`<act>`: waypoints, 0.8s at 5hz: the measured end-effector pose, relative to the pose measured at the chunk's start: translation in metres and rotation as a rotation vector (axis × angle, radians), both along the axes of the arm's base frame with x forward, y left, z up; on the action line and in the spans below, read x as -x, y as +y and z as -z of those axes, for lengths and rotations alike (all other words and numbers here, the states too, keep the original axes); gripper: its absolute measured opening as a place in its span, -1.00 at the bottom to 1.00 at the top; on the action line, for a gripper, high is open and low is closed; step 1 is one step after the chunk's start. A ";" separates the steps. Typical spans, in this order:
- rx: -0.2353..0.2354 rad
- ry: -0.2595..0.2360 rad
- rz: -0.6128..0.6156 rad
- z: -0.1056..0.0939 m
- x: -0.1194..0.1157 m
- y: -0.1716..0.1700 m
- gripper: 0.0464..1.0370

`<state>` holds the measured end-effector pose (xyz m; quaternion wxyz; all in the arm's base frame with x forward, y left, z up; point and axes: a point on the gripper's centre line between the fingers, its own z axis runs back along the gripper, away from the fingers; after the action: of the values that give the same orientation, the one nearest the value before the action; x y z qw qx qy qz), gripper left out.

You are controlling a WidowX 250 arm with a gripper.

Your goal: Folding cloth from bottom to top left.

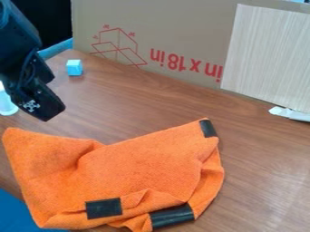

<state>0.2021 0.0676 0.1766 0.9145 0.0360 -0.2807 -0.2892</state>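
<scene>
Where your camera view shows the end effector (45, 105) above the desk (142, 106), beyond the cloth's (142, 158) left part, it is probably placed to keep the fold accessible; you cannot tell whether it is clenched or released. You have the cloth rumpled in the foreground, long axis roughly left to right, one black-taped corner (208, 128) pointing up and right, towards the cardboard (187, 31).

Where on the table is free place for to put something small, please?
The wooden table has two bare patches: between the orange cloth and the cardboard box, and right of the cloth, below the white scrap. The left side is crowded: black arm, blue cube.
</scene>
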 end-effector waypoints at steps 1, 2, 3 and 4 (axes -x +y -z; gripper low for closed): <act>0.007 0.008 0.000 0.003 0.001 -0.001 0.93; 0.012 0.011 0.004 0.004 0.001 -0.001 0.93; 0.085 0.042 -0.003 0.015 0.005 0.022 0.93; 0.102 0.028 0.026 0.022 0.017 0.043 0.93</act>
<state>0.1852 0.1102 0.1546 0.9152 -0.0184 -0.2827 -0.2867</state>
